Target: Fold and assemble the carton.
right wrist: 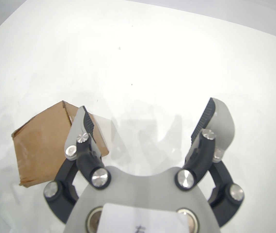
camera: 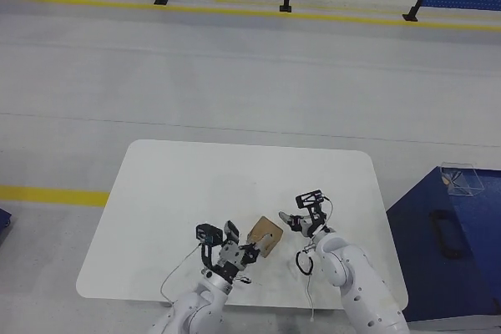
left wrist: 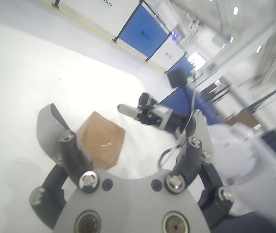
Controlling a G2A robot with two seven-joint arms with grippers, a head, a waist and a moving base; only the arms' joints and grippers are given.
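A small brown carton (camera: pixel 265 235) lies folded into a box shape on the white table (camera: pixel 234 175), near its front edge. My left gripper (camera: pixel 244 245) is open just in front of the carton; in the left wrist view the carton (left wrist: pixel 102 138) lies inside the open left gripper (left wrist: pixel 124 117), close to one finger (left wrist: pixel 51 120), and no finger presses on it. My right gripper (camera: pixel 293 221) is open beside the carton. In the right wrist view the carton (right wrist: pixel 39 146) lies outside the right gripper (right wrist: pixel 147 105), partly hidden by one finger (right wrist: pixel 83 122).
The table's front edge runs beneath both arms. A blue platform (camera: pixel 459 242) stands right of the table with a clear container (camera: pixel 461 178) on its corner. The far and left parts of the table are bare white surface.
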